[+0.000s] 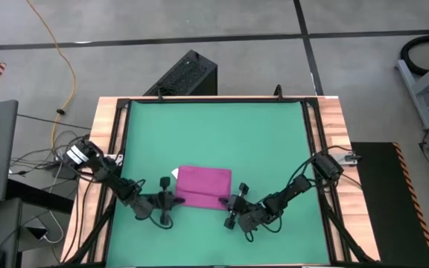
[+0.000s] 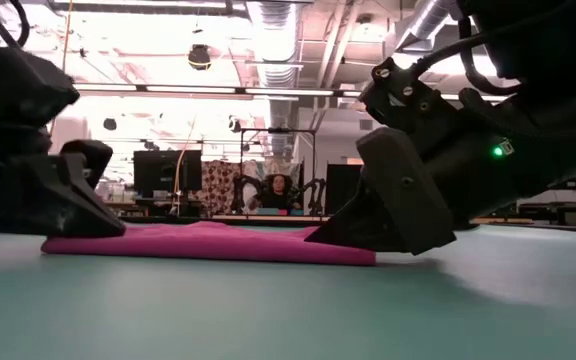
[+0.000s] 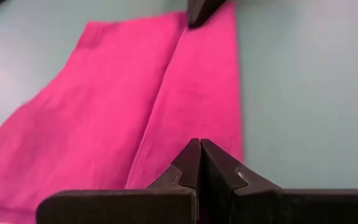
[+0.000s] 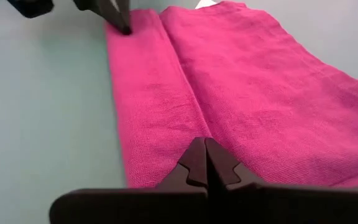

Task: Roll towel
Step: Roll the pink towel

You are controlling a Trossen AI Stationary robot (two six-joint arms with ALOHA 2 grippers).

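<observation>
The magenta towel (image 1: pixel 203 186) lies flat on the green mat, with its near edge folded over into a narrow strip (image 4: pixel 145 93). Its small white tag (image 1: pixel 174 173) sticks out at the far left corner. My left gripper (image 1: pixel 171 199) is shut and low at the strip's left end. My right gripper (image 1: pixel 229 202) is shut and low at the strip's right end. In the low view both grippers (image 2: pixel 118 230) (image 2: pixel 313 238) sit at table height at the two ends of the towel (image 2: pixel 218 242). My left gripper has its shut fingertips (image 3: pixel 200 144) on top of the folded strip (image 3: pixel 210 106) near the towel's left end, slanting down from the left. I cannot tell whether any cloth is between the fingers. The towel lies on the mat. My right gripper has its shut fingertips (image 4: pixel 204 144) on the folded strip, beside the fold's inner edge (image 4: pixel 191 118), near the towel's right end, slanting down from the right. I cannot tell whether any cloth is between the fingers. The towel lies on the mat.
The green mat (image 1: pixel 214 126) has bare room on the far side of the towel and wooden borders (image 1: pixel 103 149) at left and right. A dark box (image 1: pixel 185 74) stands beyond the far edge. A person (image 2: pixel 280 190) sits far off in the room behind.
</observation>
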